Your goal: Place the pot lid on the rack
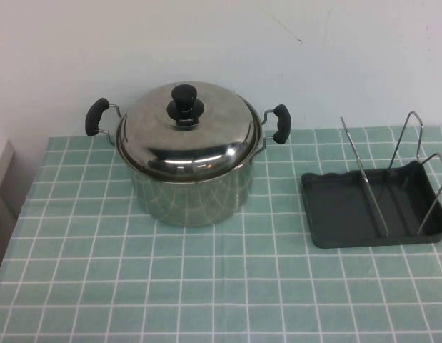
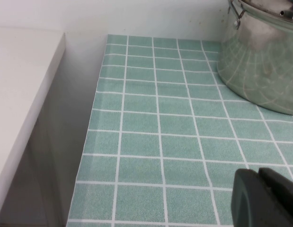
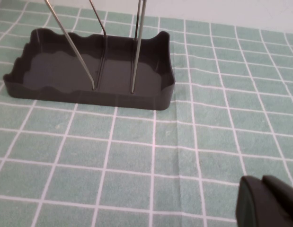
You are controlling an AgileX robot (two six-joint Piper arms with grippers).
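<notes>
The shiny domed pot lid (image 1: 188, 132) with a black knob (image 1: 183, 100) sits on the steel pot (image 1: 188, 193) at the table's back left. The dark grey rack (image 1: 370, 207) with upright wire dividers (image 1: 363, 175) lies at the right; it also shows in the right wrist view (image 3: 89, 71). My left gripper (image 2: 260, 196) is shut and empty, low over the cloth, well short of the pot (image 2: 260, 61). My right gripper (image 3: 264, 201) is shut and empty over the cloth, short of the rack. Neither gripper shows in the high view.
A green tiled cloth (image 1: 206, 286) covers the table. A white wall (image 1: 221, 43) stands behind. A white counter (image 2: 18, 94) borders the table's left edge. The pot has two black side handles (image 1: 96, 116).
</notes>
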